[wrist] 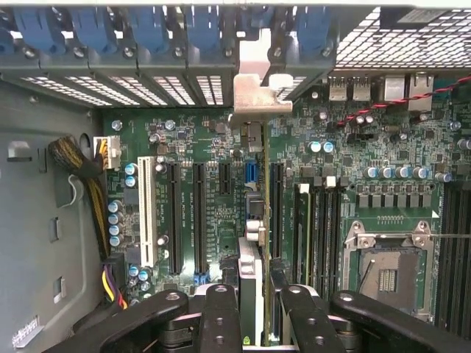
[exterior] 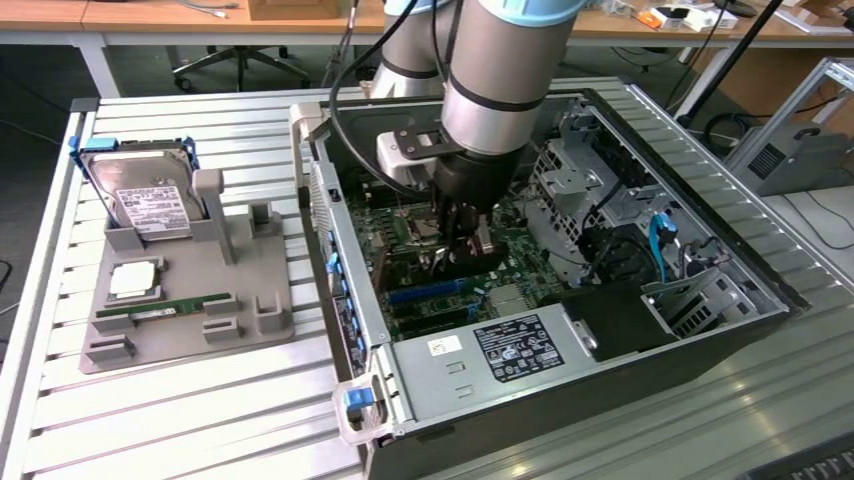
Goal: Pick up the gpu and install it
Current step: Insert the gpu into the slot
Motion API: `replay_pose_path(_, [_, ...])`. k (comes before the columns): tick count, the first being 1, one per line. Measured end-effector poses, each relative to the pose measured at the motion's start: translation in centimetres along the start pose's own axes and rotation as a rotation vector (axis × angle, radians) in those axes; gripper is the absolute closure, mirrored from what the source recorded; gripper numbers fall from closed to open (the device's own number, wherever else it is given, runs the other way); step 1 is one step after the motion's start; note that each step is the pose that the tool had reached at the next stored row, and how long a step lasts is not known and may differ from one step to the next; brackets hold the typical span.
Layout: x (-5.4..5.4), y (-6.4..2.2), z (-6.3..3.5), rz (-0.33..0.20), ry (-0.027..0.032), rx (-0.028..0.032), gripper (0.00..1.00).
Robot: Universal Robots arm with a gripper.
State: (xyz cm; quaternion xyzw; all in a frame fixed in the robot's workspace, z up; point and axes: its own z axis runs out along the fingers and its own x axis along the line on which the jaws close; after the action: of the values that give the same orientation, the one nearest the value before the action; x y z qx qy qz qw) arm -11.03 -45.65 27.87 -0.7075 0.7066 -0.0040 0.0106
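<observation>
My gripper (wrist: 254,298) is down inside the open computer case (exterior: 747,300), over the motherboard (wrist: 199,147). It is shut on the gpu (wrist: 254,103), a thin card seen edge-on, with one finger (wrist: 221,312) on each side of it. The card's pale metal bracket points at the case's rear slot openings. The card stands upright over the expansion slots, in line with the long blue slot (wrist: 250,173). Whether its lower edge touches a slot I cannot tell. In the exterior view the gripper (exterior: 451,260) hangs low over the middle of the board.
A grey parts tray (exterior: 254,300) on the table at the exterior view's left holds a hard drive (exterior: 140,195), a processor chip (exterior: 134,280) and a green memory stick (exterior: 167,305). Inside the case are the power supply (exterior: 501,350), the drive cage (exterior: 574,170), blue cables (exterior: 657,245) and the empty processor socket (wrist: 386,276).
</observation>
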Motion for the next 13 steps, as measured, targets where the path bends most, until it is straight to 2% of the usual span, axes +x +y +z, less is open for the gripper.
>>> replay_pose_path(13, [0.0, 1.74, 0.34, 0.000, 0.0003, -0.0001, 0.73])
